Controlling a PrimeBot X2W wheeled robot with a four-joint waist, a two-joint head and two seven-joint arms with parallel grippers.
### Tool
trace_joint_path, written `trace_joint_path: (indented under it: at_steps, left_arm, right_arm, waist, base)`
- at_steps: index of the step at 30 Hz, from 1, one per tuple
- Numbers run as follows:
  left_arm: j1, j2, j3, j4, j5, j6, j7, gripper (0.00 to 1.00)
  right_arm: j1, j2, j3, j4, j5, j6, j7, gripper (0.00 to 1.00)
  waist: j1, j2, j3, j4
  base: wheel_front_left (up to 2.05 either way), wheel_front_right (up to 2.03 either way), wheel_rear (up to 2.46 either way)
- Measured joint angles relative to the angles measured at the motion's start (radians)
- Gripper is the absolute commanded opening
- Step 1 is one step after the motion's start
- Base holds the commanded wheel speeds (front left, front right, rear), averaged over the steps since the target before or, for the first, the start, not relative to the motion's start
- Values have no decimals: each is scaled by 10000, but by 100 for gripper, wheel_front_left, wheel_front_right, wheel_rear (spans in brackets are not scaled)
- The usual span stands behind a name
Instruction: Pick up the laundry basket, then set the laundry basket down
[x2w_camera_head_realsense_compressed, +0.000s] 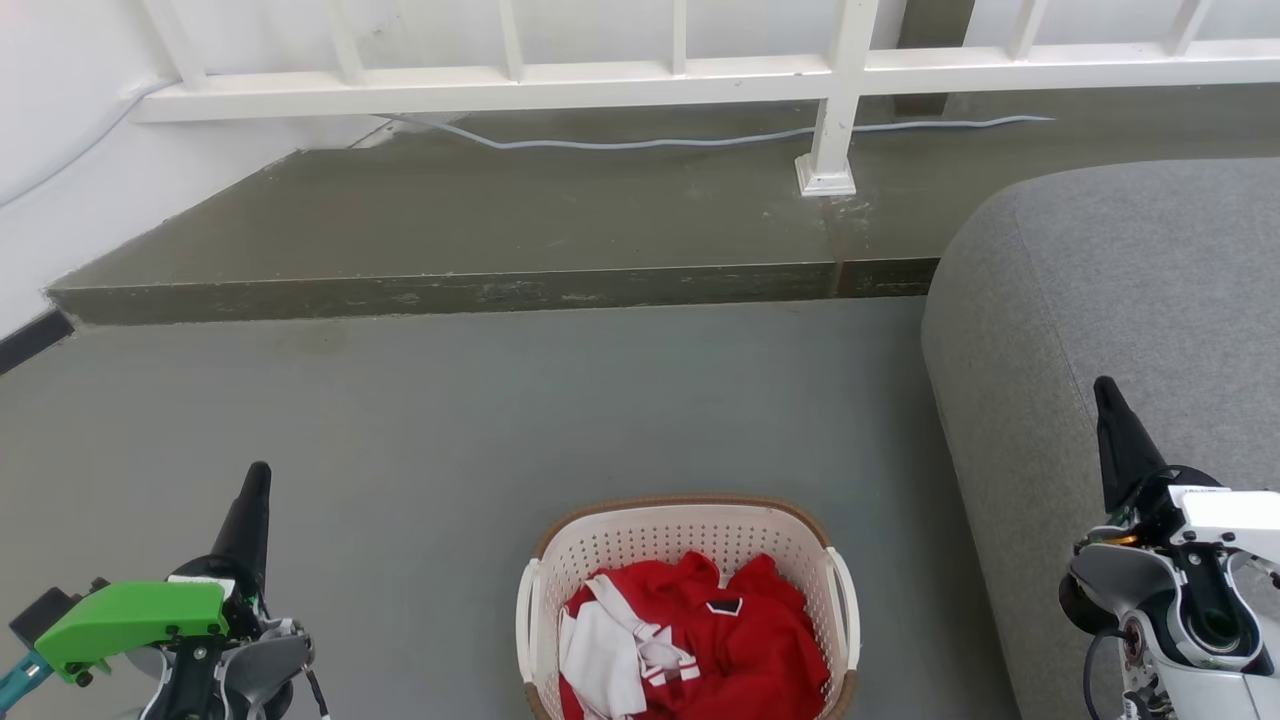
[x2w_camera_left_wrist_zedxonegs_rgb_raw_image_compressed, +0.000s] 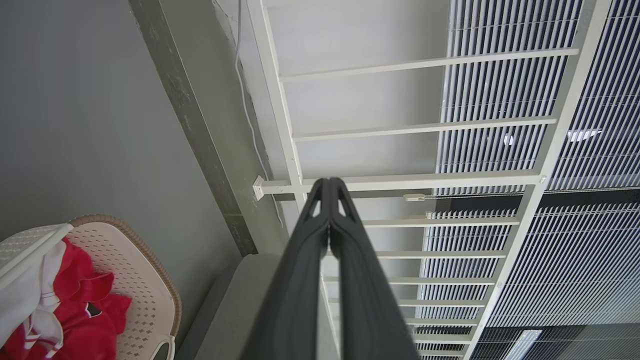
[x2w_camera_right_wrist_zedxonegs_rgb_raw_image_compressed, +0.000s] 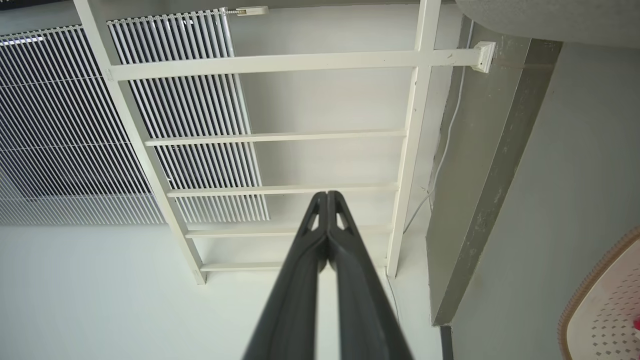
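**Basket position:** the laundry basket (x2w_camera_head_realsense_compressed: 690, 535) stands upright on the grey floor (x2w_camera_head_realsense_compressed: 450, 420), low centre in the head view, between the two arms and apart from both. The frame edge cuts off its near end. The grey sofa (x2w_camera_head_realsense_compressed: 1130, 300) lies just beside it on the robot's right.

**Grippers:** the left gripper (x2w_camera_head_realsense_compressed: 257, 478) has its fingers pressed together with nothing between them, and the left wrist view confirms this. The right gripper (x2w_camera_head_realsense_compressed: 1108, 395) is likewise pinched closed and empty, hovering in front of the sofa.

**Stage:** we judge that a basket on the floor with both grippers free fits a basket waiting to be lifted as well as one already put down. We cannot settle which.

**Risks, if a lift is due:**
- Fingers closed this tight cannot take a handle until they part.
- A pull on one handle alone would tip the basket and spill the clothing.
- The right arm could catch the sofa, which crowds that side.

**Counts:**
- One basket.
- Two white handles, the left handle (x2w_camera_head_realsense_compressed: 524, 610) and the right handle (x2w_camera_head_realsense_compressed: 848, 610).
- Two grippers, two fingers each.
- Red fabric (x2w_camera_head_realsense_compressed: 745, 640) and white fabric (x2w_camera_head_realsense_compressed: 600, 660) inside, possibly one garment or several; the heap is too crumpled to tell.
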Motion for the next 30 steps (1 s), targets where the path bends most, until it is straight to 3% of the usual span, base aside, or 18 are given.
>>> trace_joint_path:
  at_steps: [30]
  left_arm:
    - [0, 0, 33, -15, -17, -38, 0, 0]
  right_arm:
    - [4, 15, -29, -23, 50, 25, 0, 0]
  waist:
    - [0, 0, 1, 0]
  base:
    - [0, 0, 0]
